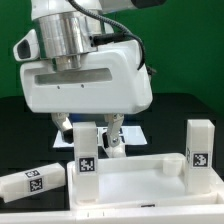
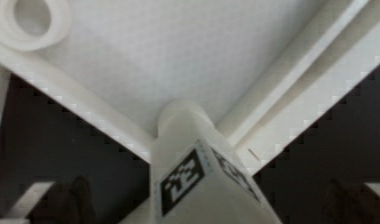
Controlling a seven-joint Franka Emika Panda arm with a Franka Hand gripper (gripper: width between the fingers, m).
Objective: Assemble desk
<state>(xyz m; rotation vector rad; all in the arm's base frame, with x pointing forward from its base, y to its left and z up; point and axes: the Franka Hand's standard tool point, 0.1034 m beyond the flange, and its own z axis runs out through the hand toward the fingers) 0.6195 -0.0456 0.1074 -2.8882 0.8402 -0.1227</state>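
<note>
The table (image 1: 20, 140) presents a black surface. The flat white desk top (image 1: 140, 178) lies directly on it. One tagged leg (image 1: 32, 182) lies on its side on the table, just beside the desk top, toward the exterior view's left.

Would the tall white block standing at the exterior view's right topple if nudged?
Unlikely: the white blocky plastic leg stands upright, taller than wide, but it is fixed in the desk top's corner, so a nudge should not tip it. Flat sides suggest no rolling; it looks rigid.

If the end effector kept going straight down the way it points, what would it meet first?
Probably the upright leg, standing between the end effector's open fingers, with the desk top beyond; depth is unclear.
</note>
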